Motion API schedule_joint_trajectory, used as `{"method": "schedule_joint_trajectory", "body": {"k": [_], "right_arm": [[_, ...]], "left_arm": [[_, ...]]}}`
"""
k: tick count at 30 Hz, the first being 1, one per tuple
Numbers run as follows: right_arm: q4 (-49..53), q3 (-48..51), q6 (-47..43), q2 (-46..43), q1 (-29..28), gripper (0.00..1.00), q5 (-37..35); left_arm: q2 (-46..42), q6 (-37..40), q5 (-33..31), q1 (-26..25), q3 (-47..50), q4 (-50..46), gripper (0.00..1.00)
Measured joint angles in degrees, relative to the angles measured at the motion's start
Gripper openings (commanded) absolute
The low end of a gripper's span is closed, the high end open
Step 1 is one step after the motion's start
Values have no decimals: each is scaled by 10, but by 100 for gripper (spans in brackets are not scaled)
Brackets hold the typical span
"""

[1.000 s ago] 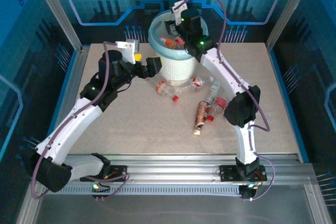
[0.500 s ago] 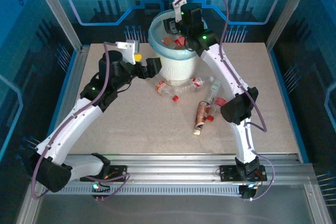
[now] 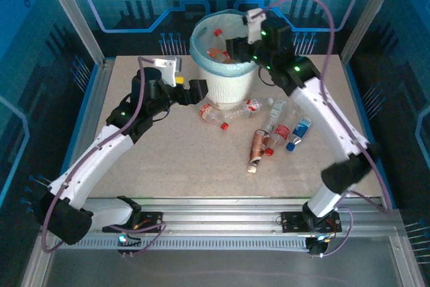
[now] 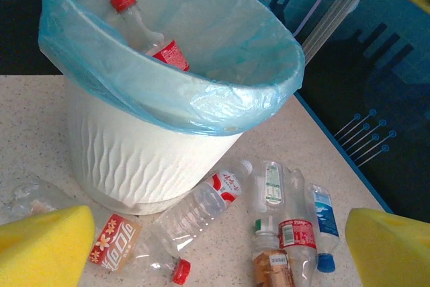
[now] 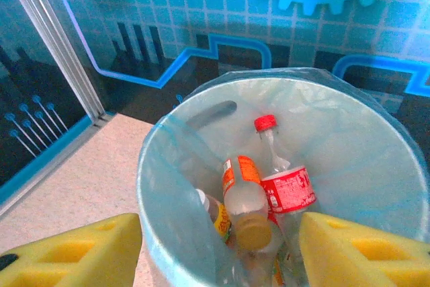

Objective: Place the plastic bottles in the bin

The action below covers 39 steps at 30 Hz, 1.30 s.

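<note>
The bin point(image 3: 225, 78), white, ribbed and lined with a blue bag, stands at the back of the table with several plastic bottles point(image 5: 282, 189) inside. More bottles lie in front of it: a red-capped one point(image 3: 213, 115), a clear one point(image 4: 201, 208), a brown one point(image 3: 258, 147), a red-labelled one point(image 4: 297, 234) and a blue-labelled one point(image 3: 300, 130). My left gripper point(image 3: 199, 92) is open just left of the bin, and the red-capped bottle point(image 4: 144, 250) lies on the table well below its yellow pads point(image 4: 44, 250). Above the bin's right rim my right gripper point(image 3: 234, 49) is open and holds nothing, looking down into the bin point(image 5: 168, 186).
Metal frame posts point(image 3: 74, 18) and blue panel walls close in the table's sides and back. The table's metal rail point(image 3: 222, 210) runs along the front. Bare tabletop point(image 3: 175, 166) lies between the bottles and the rail.
My right arm swung its elbow out to the right and drew the gripper from over the bin's middle to its right rim, uncovering the blue-labelled bottle. The left gripper edged slightly down.
</note>
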State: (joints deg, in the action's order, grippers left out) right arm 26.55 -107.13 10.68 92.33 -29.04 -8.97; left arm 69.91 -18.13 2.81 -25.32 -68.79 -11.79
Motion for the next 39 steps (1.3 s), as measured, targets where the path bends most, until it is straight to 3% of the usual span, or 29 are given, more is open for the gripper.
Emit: {"method": "schedule_joint_trajectory", "body": {"k": [5, 10, 17, 23, 31, 39], "right_arm": [[-16, 130, 45, -111, 64, 64, -6], [-9, 277, 109, -171, 189, 67, -10], [-13, 462, 154, -200, 309, 74, -3], [-33, 506, 170, -177, 396, 75, 42], [-75, 528, 188, -92, 429, 76, 113], [-97, 535, 196, -27, 429, 76, 162]], "left_arm": [[22, 4, -9, -41, -3, -3, 95], [75, 23, -28, -110, -36, -10, 95], [158, 50, -41, -183, -92, -14, 95], [242, 75, -40, -240, -167, -43, 96], [325, 100, -17, -282, -267, -118, 99], [356, 113, -9, -306, -285, -159, 99]]}}
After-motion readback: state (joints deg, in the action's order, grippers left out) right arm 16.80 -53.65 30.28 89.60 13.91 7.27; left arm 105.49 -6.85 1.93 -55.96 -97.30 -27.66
